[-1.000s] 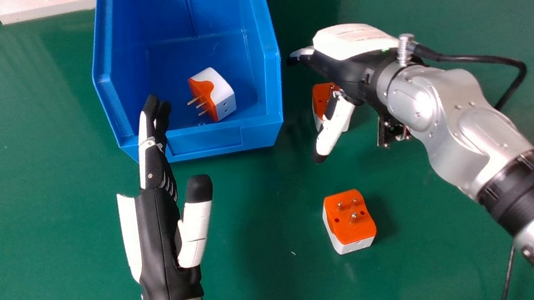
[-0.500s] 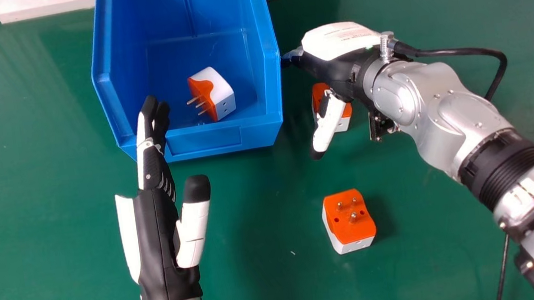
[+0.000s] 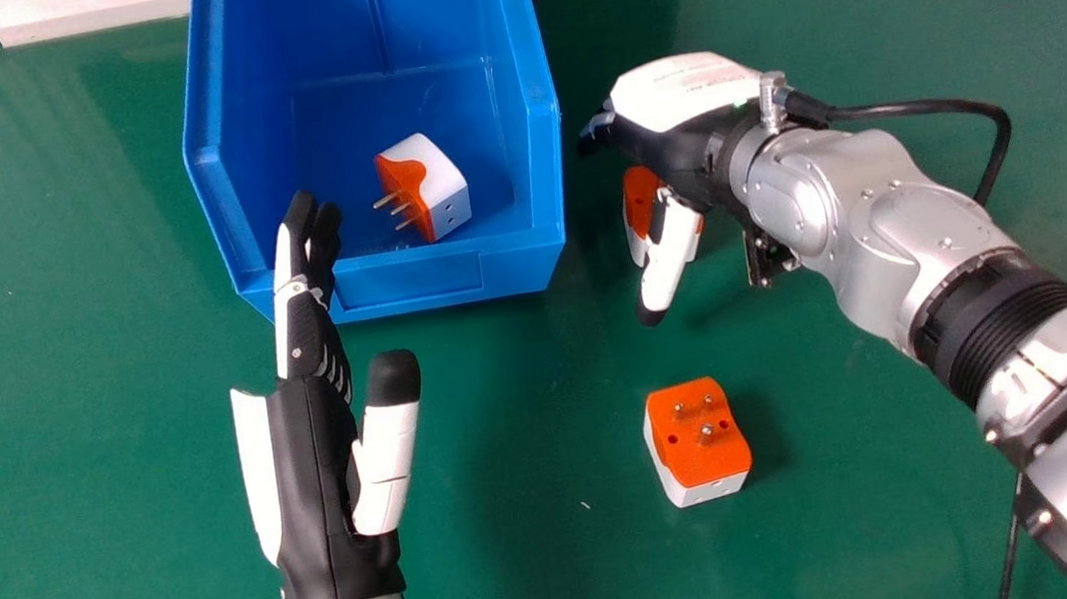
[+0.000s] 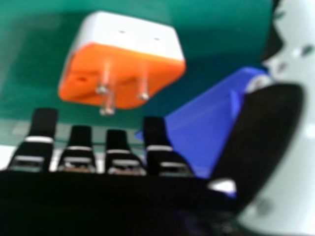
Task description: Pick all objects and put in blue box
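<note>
Right hand hangs over one adapter, just clear of blue box.

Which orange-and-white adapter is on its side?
The boxed adapter, inside the blue box: its orange face is turned sideways. The far adapter and near adapter outside sit orange face up.

The left robot hand points straight fingers toward the far edge of the counter, thumb apart; the right robot hand is open, back upward.
</note>
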`<state>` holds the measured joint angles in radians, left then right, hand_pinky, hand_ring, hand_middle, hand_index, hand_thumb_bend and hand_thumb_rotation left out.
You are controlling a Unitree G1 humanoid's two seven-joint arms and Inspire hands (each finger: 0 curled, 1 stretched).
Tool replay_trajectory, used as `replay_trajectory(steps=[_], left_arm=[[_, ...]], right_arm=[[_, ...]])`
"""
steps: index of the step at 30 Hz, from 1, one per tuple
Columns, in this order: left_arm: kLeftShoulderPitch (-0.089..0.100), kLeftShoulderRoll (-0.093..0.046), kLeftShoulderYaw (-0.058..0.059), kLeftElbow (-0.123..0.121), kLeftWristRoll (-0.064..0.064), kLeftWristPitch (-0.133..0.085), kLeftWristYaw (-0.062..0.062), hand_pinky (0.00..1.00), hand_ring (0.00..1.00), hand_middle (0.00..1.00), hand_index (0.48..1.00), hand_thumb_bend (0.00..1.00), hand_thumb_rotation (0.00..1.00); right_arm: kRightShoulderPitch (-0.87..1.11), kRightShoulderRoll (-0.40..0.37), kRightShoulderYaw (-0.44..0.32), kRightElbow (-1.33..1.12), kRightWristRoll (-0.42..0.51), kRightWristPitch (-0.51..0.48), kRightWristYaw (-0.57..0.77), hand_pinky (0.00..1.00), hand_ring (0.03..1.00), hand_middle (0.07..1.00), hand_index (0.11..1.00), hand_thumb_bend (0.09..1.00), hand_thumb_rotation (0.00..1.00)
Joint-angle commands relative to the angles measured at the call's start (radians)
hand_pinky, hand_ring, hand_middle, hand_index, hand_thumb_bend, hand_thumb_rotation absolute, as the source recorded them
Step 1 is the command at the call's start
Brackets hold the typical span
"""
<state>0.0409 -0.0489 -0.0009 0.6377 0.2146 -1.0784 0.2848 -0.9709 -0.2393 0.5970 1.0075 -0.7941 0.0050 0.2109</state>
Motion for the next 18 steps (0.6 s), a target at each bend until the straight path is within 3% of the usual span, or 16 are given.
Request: replay_trajectory(steps=[1,14,18], left_arm=[[-0.007,-0.015,-0.004,-0.012,-0.003,-0.022,-0.003,0.98,0.95,0.94,0.941,0.90,0.94],[-0.011,-0.014,-0.003,-0.017,0.001,-0.011,-0.002,0.98,0.94,0.94,0.943,0.91,0.94],[-0.014,-0.014,-0.004,-0.016,0.000,-0.010,-0.003,0.98,0.94,0.94,0.942,0.91,0.94]], right_arm=[[-0.042,-0.003,0.011,0.023,-0.010,-0.014,-0.027,0.78,0.917,0.938,0.825,0.967,0.19],[-0.011,-0.004,0.035,0.066,0.004,-0.018,-0.027,0.66,0.800,0.839,0.765,0.962,0.14],[-0.012,-0.004,0.040,0.070,0.002,-0.018,-0.017,0.58,0.720,0.794,0.761,0.952,0.11]])
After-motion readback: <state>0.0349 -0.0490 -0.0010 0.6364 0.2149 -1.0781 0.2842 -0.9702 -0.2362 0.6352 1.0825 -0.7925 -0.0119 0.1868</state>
